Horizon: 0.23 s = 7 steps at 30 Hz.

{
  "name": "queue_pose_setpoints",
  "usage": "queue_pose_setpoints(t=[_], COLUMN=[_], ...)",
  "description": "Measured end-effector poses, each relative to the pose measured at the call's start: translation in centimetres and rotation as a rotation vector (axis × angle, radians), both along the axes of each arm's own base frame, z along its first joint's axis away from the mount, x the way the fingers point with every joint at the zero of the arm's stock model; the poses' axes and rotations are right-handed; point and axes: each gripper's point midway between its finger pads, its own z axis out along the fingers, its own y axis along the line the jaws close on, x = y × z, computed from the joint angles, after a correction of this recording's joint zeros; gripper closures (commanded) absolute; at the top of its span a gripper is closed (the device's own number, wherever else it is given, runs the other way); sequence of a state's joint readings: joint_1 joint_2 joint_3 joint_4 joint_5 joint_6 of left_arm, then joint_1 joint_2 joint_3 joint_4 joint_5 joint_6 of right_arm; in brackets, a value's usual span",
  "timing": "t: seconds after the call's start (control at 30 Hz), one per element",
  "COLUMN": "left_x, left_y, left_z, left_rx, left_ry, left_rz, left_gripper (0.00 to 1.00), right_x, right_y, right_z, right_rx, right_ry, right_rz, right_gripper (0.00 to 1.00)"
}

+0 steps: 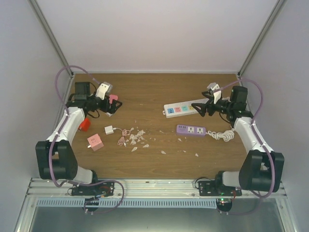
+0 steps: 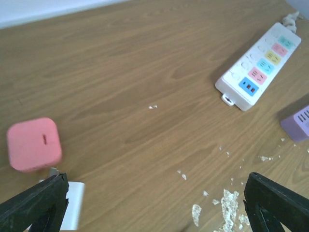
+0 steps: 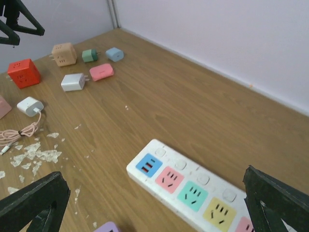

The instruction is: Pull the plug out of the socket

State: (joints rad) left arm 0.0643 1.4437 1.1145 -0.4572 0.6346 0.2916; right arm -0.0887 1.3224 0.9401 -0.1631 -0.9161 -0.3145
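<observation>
The left arm [image 1: 65, 126] is folded along the left wall, and the left gripper [image 1: 114, 105] is held above the table [image 1: 154, 87] with its jaws spread wide. In its wrist view both fingers [image 2: 38, 203] are seen at the bottom corners, with part of a plug and white flakes on the wood between them. A pink plug [image 2: 34, 144] and a white plug [image 2: 72, 203] are lying loose just below it (which one the task means cannot be told). The wall is close behind this arm. Open wood is found toward the centre, broken by white flakes [image 1: 137, 137] and a charger [image 1: 108, 129] with a pink cable [image 1: 126, 135]. The white socket strip [image 1: 181, 109] is laid flat right of centre, well apart from those plugs. Its right end is just beside the right gripper [image 1: 198, 109], whose jaws are likewise parted with nothing between them. A purple strip [image 1: 190, 129] is set nearer the bases. A tan cube [image 3: 63, 53], a green plug [image 3: 89, 55] and a blue plug [image 3: 114, 53] are shown only in the right wrist view.
</observation>
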Motion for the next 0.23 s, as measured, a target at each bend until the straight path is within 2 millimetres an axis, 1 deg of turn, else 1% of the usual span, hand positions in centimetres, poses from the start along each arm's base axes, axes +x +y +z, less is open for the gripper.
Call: queue_pose_setpoints(t=[0.13, 0.23], left_x=[-1.1, -1.3], left_y=[-1.0, -1.3], left_z=[-1.8, -2.0], left_rx=[0.006, 0.019], left_ry=[0.033, 0.028], left_rz=[-0.011, -0.01], left_gripper=[0.01, 0.01], right_x=[-0.5, -0.7], right_y=[0.0, 0.0], right_z=[-1.9, -2.6], right_rx=[0.015, 0.02], right_ry=[0.037, 0.047], right_rz=[-0.009, -0.013], right_gripper=[0.0, 0.0])
